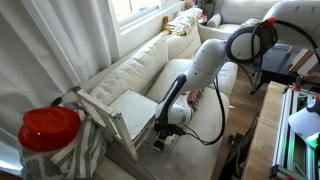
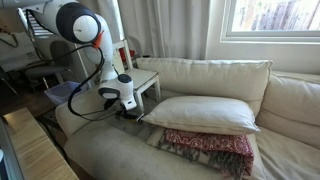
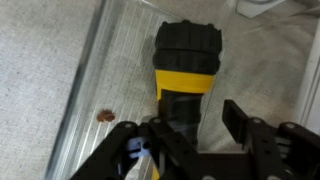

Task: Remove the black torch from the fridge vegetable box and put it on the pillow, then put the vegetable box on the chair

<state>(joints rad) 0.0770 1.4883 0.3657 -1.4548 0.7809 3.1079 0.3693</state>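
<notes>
Zero steps done, we judge. Stubby black-and-yellow torch point(image 3: 187, 60) lies inside clear plastic rectangular vegetable box point(image 3: 85, 80). Gripper point(image 3: 195, 125) low over box, jaws part-open astride torch handle, gap on one side, no clamp we can see. Left: grasp, move torch to plump cream pillow point(image 2: 205, 112) near box; then box onto white wooden chair point(image 1: 125, 105) beside box.

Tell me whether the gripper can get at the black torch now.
Probably yes: in the wrist view the gripper sits over the black torch, jaws apart either side of its handle, and nothing covers it in the vegetable box.
</notes>
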